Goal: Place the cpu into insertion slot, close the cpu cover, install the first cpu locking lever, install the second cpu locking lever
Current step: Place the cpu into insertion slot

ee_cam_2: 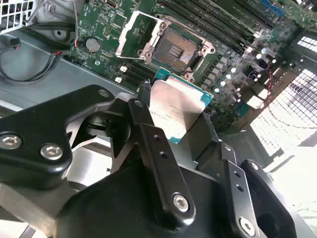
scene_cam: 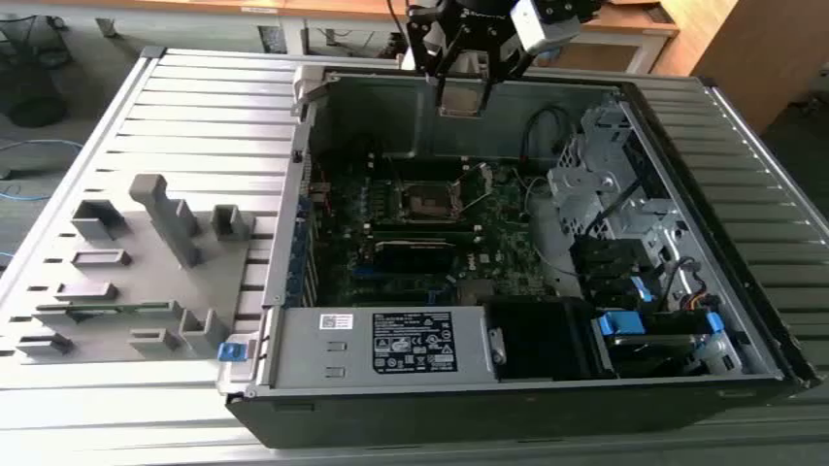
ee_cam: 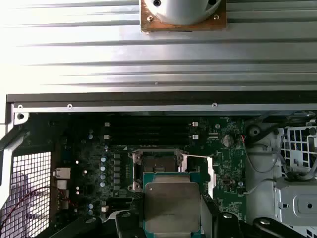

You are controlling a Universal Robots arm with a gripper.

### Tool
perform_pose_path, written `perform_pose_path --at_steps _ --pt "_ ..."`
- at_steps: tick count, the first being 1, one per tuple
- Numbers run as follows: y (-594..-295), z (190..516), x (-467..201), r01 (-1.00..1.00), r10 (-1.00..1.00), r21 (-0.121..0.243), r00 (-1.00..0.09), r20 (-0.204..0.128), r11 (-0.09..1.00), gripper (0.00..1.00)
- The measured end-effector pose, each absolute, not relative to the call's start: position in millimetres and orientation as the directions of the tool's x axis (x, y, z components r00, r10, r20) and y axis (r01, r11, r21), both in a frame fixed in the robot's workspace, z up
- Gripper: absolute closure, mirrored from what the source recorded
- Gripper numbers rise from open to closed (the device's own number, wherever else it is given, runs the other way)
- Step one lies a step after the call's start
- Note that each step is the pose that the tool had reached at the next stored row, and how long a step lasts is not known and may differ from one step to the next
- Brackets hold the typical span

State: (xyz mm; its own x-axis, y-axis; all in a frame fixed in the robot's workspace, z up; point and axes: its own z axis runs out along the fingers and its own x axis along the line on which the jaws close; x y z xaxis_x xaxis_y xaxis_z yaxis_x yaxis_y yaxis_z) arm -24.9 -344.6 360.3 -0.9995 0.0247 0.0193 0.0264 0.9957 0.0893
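You have the cpu [ee_cam_2: 179,101], a flat square chip with a dull silver top and a green edge, clamped by two opposite sides in the hand [ee_cam_2: 174,115]. It is tilted, above and apart from the insertion slot [ee_cam_2: 174,49]. That dark, metal-rimmed square socket lies uncovered, with the cpu cover [ee_cam_2: 126,32], a thin silver frame, swung open beside it.

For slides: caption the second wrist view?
End effector grips the cpu, empty insertion slot ahead, cpu cover open.

No legible text anywhere but "DELL" on the motherboard. Black label [scene_cam: 414,342] and small white sticker [scene_cam: 336,321] sit on the power supply [scene_cam: 301,357], print too fine to read. Faint marking on the cpu [ee_cam_2: 176,111] top, unreadable too.
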Motion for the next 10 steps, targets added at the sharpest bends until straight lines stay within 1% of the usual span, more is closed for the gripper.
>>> perform_pose_path --at_steps 10 --pt "-344.6 358.3 -24.9 0.026 0.025 0.089 -1.000 0.019 0.996 0.46"
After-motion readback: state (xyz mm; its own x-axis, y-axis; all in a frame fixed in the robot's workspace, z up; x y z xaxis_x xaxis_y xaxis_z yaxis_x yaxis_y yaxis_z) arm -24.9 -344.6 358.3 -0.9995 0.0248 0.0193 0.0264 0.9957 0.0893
